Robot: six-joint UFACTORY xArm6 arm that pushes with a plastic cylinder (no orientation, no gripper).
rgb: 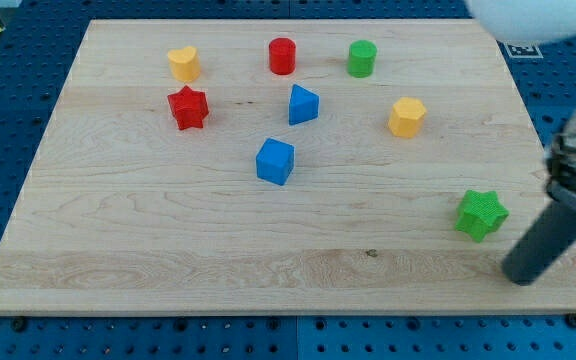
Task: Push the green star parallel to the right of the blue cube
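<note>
The green star (pixel 481 213) lies near the board's right edge, low in the view. The blue cube (pixel 275 161) sits near the board's middle, far to the star's left and a little higher. My tip (pixel 519 277) rests on the board just below and to the right of the green star, a short gap away and not touching it. The dark rod rises from it toward the view's right edge.
A blue triangular block (pixel 303 104) lies above the cube. A red star (pixel 188 107), yellow heart (pixel 183 63), red cylinder (pixel 282 56), green cylinder (pixel 362 58) and yellow hexagon (pixel 406 116) sit across the top. The wooden board (pixel 168 230) ends close to my tip.
</note>
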